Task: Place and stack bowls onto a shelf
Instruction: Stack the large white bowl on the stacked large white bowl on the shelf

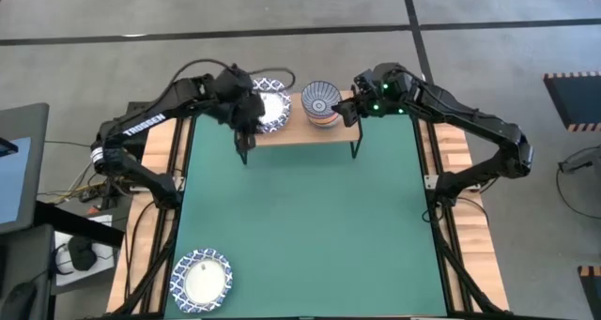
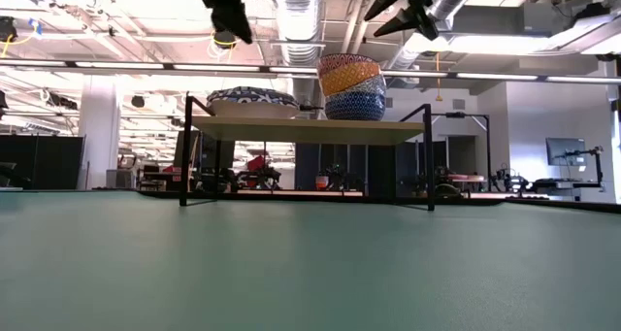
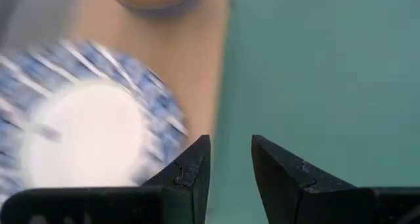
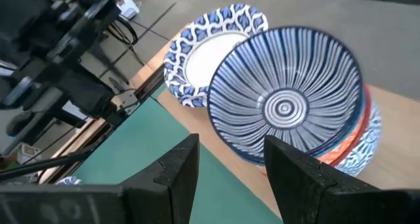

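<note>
The shelf (image 1: 291, 132) stands at the far middle of the green mat, and also shows in the low view (image 2: 309, 129). On its left part sits a stack of lattice-rim bowls (image 1: 270, 109) (image 2: 252, 100) (image 3: 85, 132) (image 4: 203, 53). On its right part sits a stack of small bowls with the blue-grey ray-patterned bowl (image 1: 321, 101) (image 4: 285, 106) on top and orange and blue ones under it (image 2: 351, 86). My left gripper (image 1: 244, 123) (image 3: 230, 158) is open and empty, above the shelf's front left edge beside the lattice stack. My right gripper (image 1: 353, 109) (image 4: 230, 171) is open and empty, just right of the small stack.
One more lattice-rim bowl (image 1: 201, 280) lies at the near left corner of the green mat (image 1: 300, 226). The shelf's black legs (image 1: 357, 149) stand on the mat. Wooden table edges run along both sides.
</note>
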You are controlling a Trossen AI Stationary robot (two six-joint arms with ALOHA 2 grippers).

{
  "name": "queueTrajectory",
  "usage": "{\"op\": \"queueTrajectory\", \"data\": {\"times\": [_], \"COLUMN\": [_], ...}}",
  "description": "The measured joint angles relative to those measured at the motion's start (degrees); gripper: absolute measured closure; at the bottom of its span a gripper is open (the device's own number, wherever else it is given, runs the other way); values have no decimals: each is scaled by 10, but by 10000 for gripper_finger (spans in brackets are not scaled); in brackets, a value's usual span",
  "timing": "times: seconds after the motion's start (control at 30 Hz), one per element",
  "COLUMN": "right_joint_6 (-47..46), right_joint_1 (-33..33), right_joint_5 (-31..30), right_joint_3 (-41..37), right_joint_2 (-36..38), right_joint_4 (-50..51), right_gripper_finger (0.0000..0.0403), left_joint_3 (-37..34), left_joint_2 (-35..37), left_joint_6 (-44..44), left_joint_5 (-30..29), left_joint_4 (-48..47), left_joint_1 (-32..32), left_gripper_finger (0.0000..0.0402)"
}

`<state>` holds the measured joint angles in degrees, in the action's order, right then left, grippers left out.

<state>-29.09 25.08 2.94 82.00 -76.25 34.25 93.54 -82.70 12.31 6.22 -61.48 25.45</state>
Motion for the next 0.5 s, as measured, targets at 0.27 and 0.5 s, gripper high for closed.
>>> {"op": "queueTrajectory", "data": {"times": [0.27,0.5], "right_joint_6": [-9,-19], "right_joint_1": [-95,-185], "right_joint_5": [-27,-31], "right_joint_3": [0,0], "right_joint_2": [-31,-79], "right_joint_4": [-45,-84], "right_gripper_finger": [207,207], "left_joint_3": [-1,-1], "left_joint_2": [-1,-4], "left_joint_6": [-77,-167], "left_joint_5": [10,66], "left_joint_4": [-205,-213], "left_joint_1": [-113,-263], "left_gripper_finger": [306,306]}}
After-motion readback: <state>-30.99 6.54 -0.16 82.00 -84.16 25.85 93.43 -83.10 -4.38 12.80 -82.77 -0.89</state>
